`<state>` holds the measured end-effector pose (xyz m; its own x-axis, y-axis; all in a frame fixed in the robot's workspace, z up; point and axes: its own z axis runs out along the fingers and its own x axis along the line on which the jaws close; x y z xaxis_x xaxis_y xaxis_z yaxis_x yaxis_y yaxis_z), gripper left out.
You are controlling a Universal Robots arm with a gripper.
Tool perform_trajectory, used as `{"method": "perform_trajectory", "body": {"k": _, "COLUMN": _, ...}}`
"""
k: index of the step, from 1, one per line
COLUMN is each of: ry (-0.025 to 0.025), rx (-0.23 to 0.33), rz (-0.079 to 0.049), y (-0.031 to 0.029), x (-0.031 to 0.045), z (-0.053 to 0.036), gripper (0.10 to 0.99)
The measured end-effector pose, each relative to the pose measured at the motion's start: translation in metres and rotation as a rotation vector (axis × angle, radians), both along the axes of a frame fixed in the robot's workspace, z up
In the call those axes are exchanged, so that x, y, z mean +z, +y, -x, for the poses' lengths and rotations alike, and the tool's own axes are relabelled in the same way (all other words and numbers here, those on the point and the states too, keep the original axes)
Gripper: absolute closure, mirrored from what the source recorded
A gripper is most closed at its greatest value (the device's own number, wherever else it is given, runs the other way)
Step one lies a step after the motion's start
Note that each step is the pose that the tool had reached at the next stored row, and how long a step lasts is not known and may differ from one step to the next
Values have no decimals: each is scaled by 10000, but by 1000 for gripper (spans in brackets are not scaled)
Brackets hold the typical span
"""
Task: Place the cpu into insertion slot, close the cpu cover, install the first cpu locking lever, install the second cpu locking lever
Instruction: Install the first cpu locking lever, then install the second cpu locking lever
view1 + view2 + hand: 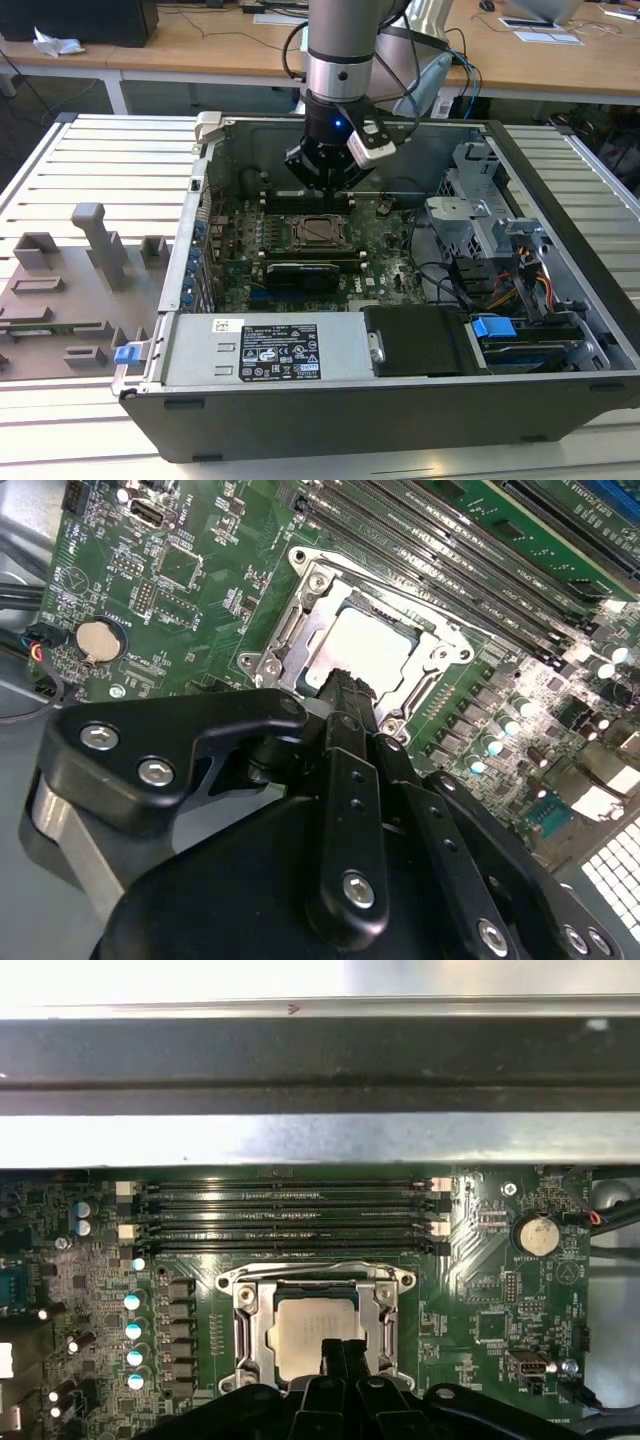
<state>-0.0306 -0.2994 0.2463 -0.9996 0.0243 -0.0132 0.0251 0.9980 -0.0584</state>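
Gripper [350,685], black, multi-link, on a silver-and-grey robot arm [340,60]: hangs inside the open dark-grey computer case [560,200], above the green motherboard [395,240] toward the case's far wall in the exterior view. In both wrist views its fingers [342,1352] are pressed together with no gap and nothing between them, their tips over the near edge of the chip; whether they touch it cannot be told.

Cpu [312,1332], small flat square chip with pale silvery-grey metal top: lies flat inside the insertion slot [250,1332], a square socket with a silvery metal rim, near the middle of the motherboard. The chip's top is bare and brightly lit in the second wrist view.

Cpu cover [315,1282], thin silvery metal frame: seen at the socket's edge nearest the memory slots; whether it lies flat or stands raised cannot be told.

Memory slots [290,1215], four long narrow black ones: run side by side just beside the socket, between it and the case wall.

Coin cell, round and silvery [535,1232]: sits on the motherboard, apart from the socket.

Power supply, silvery box with white label [280,350]: along the case's near edge in the exterior view.

Grey slatted bench [100,160]: carries the case; grey moulded fixtures [100,240] stand beside the case at the exterior view's left.
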Motion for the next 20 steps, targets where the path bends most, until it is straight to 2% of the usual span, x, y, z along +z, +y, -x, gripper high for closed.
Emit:
{"method": "perform_trajectory", "body": {"k": 6, "ry": 0, "rx": 0, "rz": 3, "y": 0, "x": 55, "z": 0, "gripper": 980}}
{"method": "perform_trajectory", "body": {"k": 10, "ry": 0, "rx": -1, "rz": 4, "y": 0, "x": 123, "z": 0, "gripper": 980}}
{"method": "perform_trajectory", "body": {"k": 20, "ry": 0, "rx": 0, "rz": 3, "y": 0, "x": 128, "z": 0, "gripper": 980}}
